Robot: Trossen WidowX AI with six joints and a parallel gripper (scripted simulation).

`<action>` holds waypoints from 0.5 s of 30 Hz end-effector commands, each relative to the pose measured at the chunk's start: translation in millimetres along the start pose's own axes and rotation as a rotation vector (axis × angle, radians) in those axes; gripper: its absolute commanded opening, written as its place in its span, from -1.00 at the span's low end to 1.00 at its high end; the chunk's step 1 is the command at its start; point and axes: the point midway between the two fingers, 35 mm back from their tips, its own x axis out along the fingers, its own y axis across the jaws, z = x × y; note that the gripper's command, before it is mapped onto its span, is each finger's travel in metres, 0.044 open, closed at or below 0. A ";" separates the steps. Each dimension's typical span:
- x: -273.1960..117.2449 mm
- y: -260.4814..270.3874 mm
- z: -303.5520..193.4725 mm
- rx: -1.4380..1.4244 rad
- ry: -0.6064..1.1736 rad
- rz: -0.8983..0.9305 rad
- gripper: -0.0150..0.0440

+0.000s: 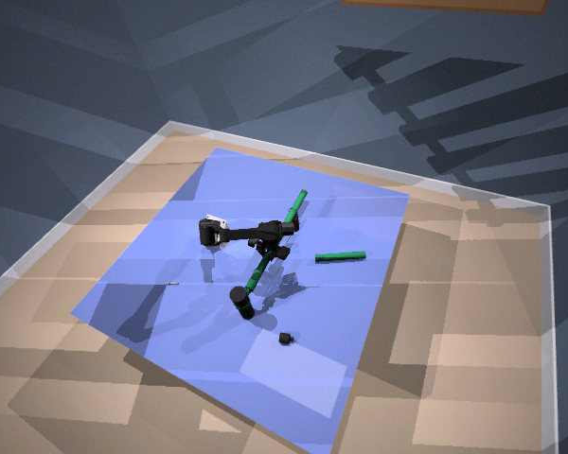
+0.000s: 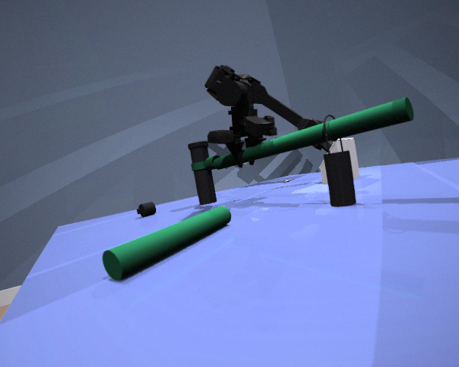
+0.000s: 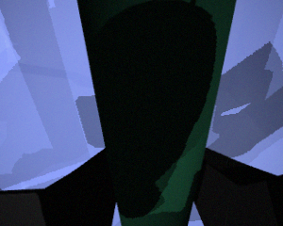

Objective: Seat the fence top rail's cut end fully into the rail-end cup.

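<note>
Pale patches and dark shadows streak the blue desk (image 1: 367, 219) (image 2: 261, 308) and the dim, slate-gray walls beyond. In the wrist view, a near-black shadow swallows most of the green rail (image 1: 297, 200) (image 2: 368, 117) (image 3: 179, 188). Fine grain speckles the darker areas; the source of light cannot be told.
</note>
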 end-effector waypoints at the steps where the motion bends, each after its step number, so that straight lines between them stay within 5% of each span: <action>1: -3.3 -1.6 -6.8 -0.001 0.014 -0.012 -0.49; 15: -2.3 -1.1 -4.8 -0.001 0.006 -0.004 -0.49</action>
